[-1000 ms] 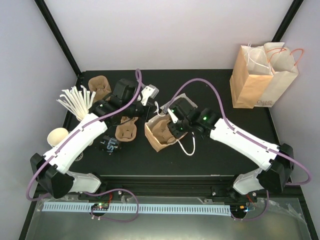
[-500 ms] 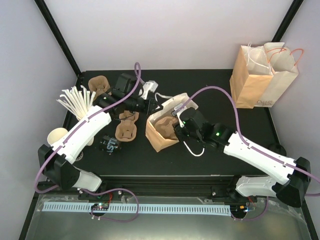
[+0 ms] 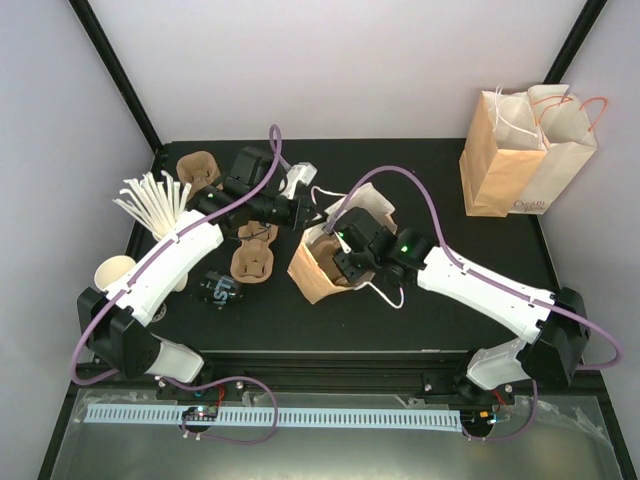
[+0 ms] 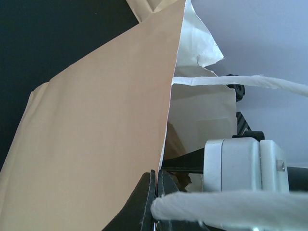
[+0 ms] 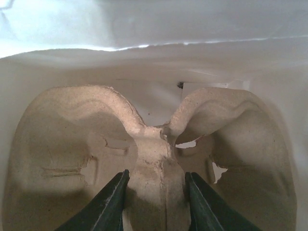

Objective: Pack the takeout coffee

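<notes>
A brown paper bag (image 3: 308, 278) stands open at mid-table. My left gripper (image 3: 305, 213) is shut on its rim; in the left wrist view the jaws (image 4: 159, 177) pinch the brown bag wall (image 4: 96, 134), with a white rope handle (image 4: 231, 204) lying across them. My right gripper (image 3: 342, 255) reaches into the bag, and its fingers (image 5: 156, 173) clamp the middle ridge of a pulp cup carrier (image 5: 72, 125) inside. The takeout coffee (image 3: 221, 291), dark with white print, lies beside my left arm, outside the bag.
Two more paper bags (image 3: 525, 150) stand at the back right. Loose pulp carriers (image 3: 253, 256) (image 3: 198, 168), white straws (image 3: 150, 200) and a lidless white cup (image 3: 112, 272) crowd the left side of the table.
My left gripper moved right and took hold of the bag's rim. My right gripper drew back toward the near right, then pushed forward into the bag again.
</notes>
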`<state>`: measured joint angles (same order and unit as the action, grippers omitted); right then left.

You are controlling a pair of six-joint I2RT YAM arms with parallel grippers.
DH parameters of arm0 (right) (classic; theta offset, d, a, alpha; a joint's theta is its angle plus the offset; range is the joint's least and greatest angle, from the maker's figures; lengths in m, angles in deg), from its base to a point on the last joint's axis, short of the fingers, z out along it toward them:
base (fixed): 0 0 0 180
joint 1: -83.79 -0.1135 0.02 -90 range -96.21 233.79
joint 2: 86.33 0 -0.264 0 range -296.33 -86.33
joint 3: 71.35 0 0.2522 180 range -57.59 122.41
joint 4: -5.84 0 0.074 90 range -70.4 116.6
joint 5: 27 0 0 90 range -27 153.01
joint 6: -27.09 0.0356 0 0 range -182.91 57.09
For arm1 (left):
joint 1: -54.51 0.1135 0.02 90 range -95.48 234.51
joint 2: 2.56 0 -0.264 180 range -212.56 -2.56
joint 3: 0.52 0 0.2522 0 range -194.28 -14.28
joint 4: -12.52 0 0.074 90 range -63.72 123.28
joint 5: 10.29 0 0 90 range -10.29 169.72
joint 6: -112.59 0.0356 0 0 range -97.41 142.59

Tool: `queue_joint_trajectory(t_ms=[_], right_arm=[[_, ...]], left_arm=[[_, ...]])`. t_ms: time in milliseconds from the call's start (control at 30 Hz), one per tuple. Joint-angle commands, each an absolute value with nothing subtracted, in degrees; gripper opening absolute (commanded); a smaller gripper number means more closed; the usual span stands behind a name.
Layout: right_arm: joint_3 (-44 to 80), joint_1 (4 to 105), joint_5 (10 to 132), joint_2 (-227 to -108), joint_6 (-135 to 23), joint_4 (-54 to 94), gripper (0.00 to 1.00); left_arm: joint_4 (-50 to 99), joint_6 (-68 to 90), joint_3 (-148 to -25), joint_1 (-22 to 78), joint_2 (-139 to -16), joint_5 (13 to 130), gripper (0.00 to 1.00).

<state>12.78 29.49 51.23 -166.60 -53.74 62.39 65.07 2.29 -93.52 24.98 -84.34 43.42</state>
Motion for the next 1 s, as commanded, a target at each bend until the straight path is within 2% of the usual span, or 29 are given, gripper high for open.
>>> queue_joint_trajectory(t_ms=[0, 267, 500, 967], right_arm=[[14.39, 29.12, 54.64, -168.47, -55.69, 68.4, 0.33], [21.78, 29.12, 58.88, -174.81, -57.18, 76.9, 0.34], [24.89, 29.12, 59.59, -178.59, -57.95, 76.89, 0.34], [16.67, 29.64, 50.83, -182.04, -59.07, 74.75, 0.34]], left_arm=[[66.18, 0.98, -93.7, 25.4, -85.07, 42.18, 0.01], [65.99, 2.99, -93.47, 24.77, -83.57, 42.47, 0.02], [65.45, 3.73, -92.19, 23.94, -82.52, 42.14, 0.01], [69.55, 8.69, -96.36, 24.15, -83.31, 44.47, 0.02]])
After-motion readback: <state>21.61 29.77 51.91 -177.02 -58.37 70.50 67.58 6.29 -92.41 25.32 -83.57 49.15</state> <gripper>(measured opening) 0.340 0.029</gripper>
